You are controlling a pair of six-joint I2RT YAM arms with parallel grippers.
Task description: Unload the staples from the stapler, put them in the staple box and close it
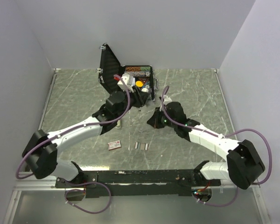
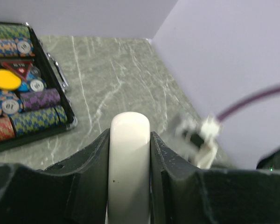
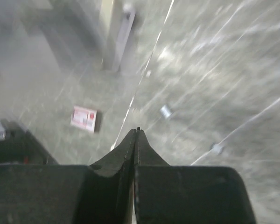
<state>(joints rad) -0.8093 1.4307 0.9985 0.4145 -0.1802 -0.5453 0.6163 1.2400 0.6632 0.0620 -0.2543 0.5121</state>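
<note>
your left gripper (image 2: 129, 134) clamps the white stapler (image 2: 129, 172), jaws partly spread; right gripper (image 3: 137, 133) closed, empty; staples (image 1: 141, 145) lie on the table (image 1: 200, 93) beside a small box (image 1: 114, 145), so unloading looks nearly done; next, check for leftovers.

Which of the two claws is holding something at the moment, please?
The left claw: its jaws are clamped on either side of a white stapler bar. The right claw is shut tight with nothing in it.
</note>
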